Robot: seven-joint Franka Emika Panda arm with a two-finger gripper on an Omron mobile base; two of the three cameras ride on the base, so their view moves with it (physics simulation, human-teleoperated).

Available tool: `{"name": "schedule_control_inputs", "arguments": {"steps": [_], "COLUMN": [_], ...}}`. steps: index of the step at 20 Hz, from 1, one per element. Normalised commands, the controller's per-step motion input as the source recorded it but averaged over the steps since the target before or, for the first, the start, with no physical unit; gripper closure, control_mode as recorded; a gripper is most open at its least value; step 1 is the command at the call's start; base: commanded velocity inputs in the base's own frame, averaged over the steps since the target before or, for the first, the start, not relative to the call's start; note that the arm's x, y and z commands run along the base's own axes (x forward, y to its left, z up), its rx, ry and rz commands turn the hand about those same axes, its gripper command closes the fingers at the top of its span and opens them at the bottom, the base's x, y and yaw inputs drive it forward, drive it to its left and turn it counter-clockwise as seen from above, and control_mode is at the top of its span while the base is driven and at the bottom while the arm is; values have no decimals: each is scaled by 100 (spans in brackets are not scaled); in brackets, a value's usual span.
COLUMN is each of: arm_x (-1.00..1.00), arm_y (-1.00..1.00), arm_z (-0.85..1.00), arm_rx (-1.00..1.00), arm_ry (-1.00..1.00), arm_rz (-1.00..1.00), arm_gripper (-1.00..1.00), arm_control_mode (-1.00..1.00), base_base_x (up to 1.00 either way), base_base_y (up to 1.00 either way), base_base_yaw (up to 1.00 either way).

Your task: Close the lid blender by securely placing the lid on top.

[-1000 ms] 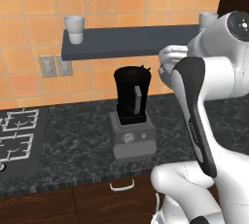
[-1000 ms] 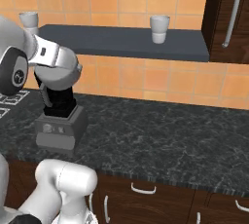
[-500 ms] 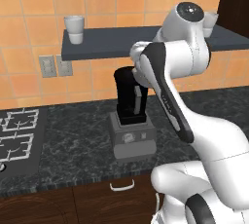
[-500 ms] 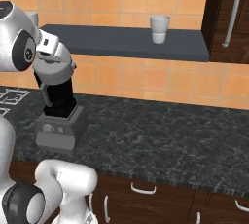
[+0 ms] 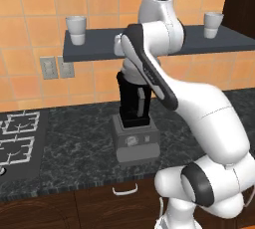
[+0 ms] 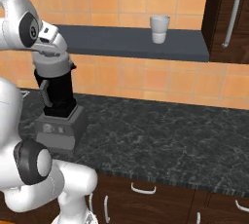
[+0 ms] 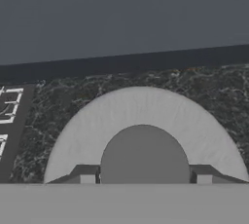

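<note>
The hand view looks straight down on the lid (image 7: 141,121), a round light-grey cap with a darker raised centre. The two finger tips (image 7: 87,175) sit at either side of that centre knob, touching it, so the gripper (image 7: 144,177) is clamped on the lid. Beyond the lid's rim lies the dark speckled counter (image 7: 194,79), with the stove grate (image 7: 7,116) at the left edge and the dark shelf (image 7: 121,13) across the top.

From the right base view, the lid (image 6: 52,64) rests on top of the black jar of the blender (image 6: 58,106), with the hand directly above it. The blender stands on its boxy grey base on the counter (image 6: 160,140).

In the left base view the arm reaches over the blender (image 5: 133,118) and hides the jar's top; whether the lid is fully seated cannot be told. Behind, a shelf (image 5: 94,49) on the tiled wall carries a white cup (image 5: 75,30) at its left and another cup (image 5: 213,25) at its right.
</note>
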Motion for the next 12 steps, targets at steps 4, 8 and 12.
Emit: {"name": "schedule_control_inputs", "arguments": {"steps": [4, 8, 12], "arm_x": [2, 23, 17], "arm_y": [26, 1, 0], "arm_z": [-5, -30, -22], "arm_rx": [0, 1, 1], "arm_ry": [0, 0, 0], "arm_rz": [-5, -8, -12], "arm_gripper": [100, 100, 100], "arm_control_mode": [-100, -100, -100], "base_base_x": [0, 0, 0], "base_base_y": [0, 0, 0], "base_base_yaw": [0, 0, 0]}}
